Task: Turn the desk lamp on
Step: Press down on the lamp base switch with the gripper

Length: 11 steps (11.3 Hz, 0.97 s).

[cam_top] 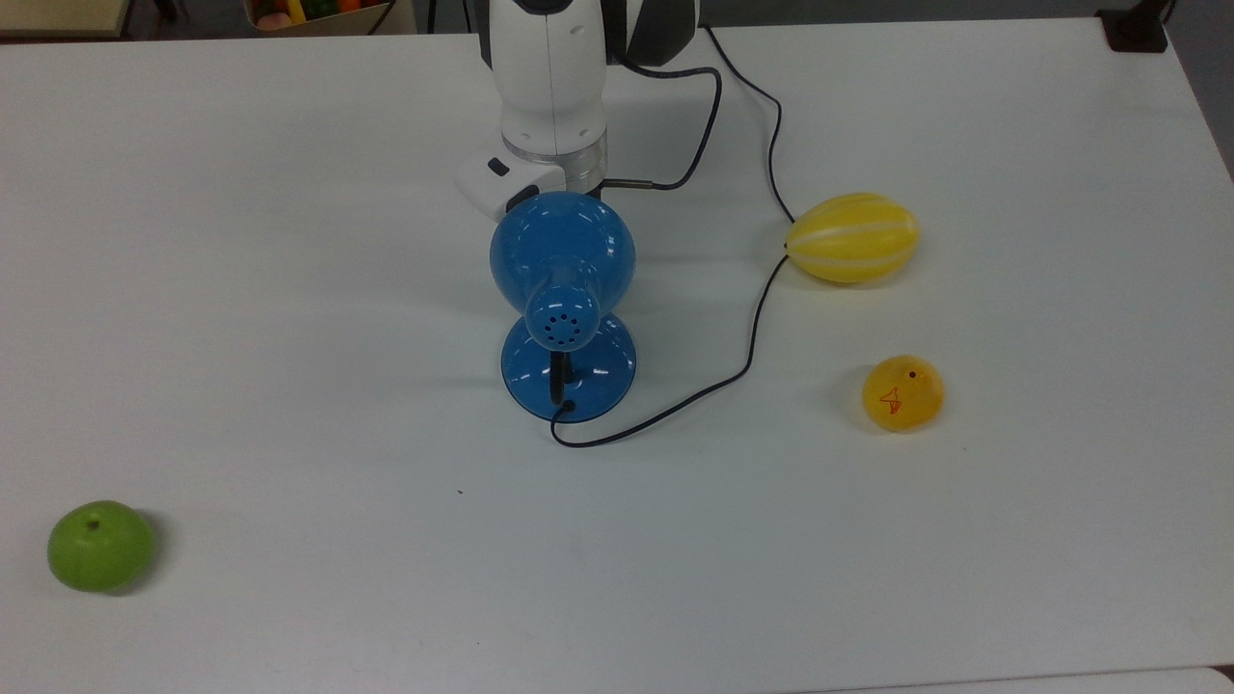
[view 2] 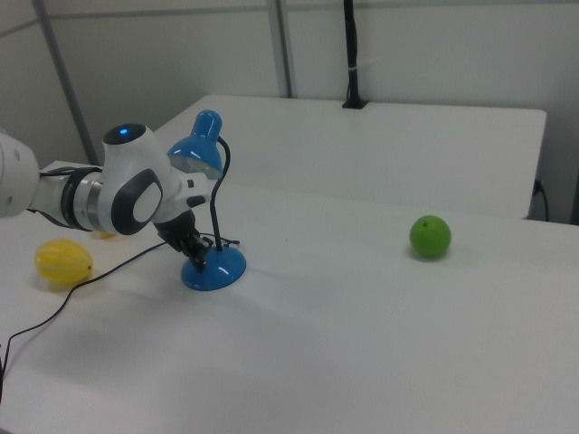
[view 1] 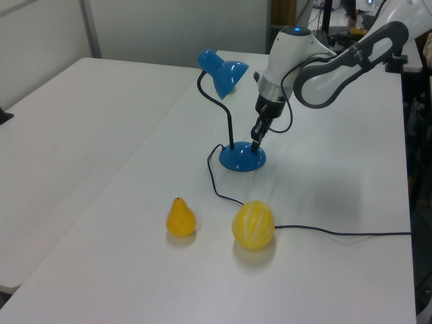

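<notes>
- Desk lamp [cam_top: 563,289] stands mid-table [cam_top: 289,289]: round blue base flat on the surface, black neck curving up, dome shade above with vent holes in its cap.
- In the top view the shade faces the far side, toward the arm [cam_top: 549,87].
- Gripper [view 1: 256,140] angles down from the arm; its tip is at the top of the lamp base, on the left view's right edge of the base. Contact looks likely but isn't certain.
- Fingers look pressed together with nothing between them.
- In the right view the gripper [view 2: 194,253] sits at the right view's left side of the base.
- Thin black cord [cam_top: 747,337] leaves the base, loops on the table and runs past the yellow melon [cam_top: 851,237], touching its end.
- Yellow pear [cam_top: 902,392] is nearer than the melon, on the top view's right.
- Green apple [cam_top: 100,545] is well apart, near the top view's lower left corner.
</notes>
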Each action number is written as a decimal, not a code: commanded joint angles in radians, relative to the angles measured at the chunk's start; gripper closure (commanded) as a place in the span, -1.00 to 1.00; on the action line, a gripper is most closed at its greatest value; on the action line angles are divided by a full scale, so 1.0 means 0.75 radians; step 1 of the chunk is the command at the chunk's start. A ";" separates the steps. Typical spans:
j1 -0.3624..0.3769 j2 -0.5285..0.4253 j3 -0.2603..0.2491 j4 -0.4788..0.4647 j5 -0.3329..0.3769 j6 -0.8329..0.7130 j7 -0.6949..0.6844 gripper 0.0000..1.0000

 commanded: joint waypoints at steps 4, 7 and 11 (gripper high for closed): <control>0.007 0.033 0.002 0.025 0.007 0.042 0.027 1.00; 0.007 0.056 0.000 0.031 0.007 0.050 0.027 1.00; 0.007 0.088 0.000 0.031 0.002 0.071 0.025 1.00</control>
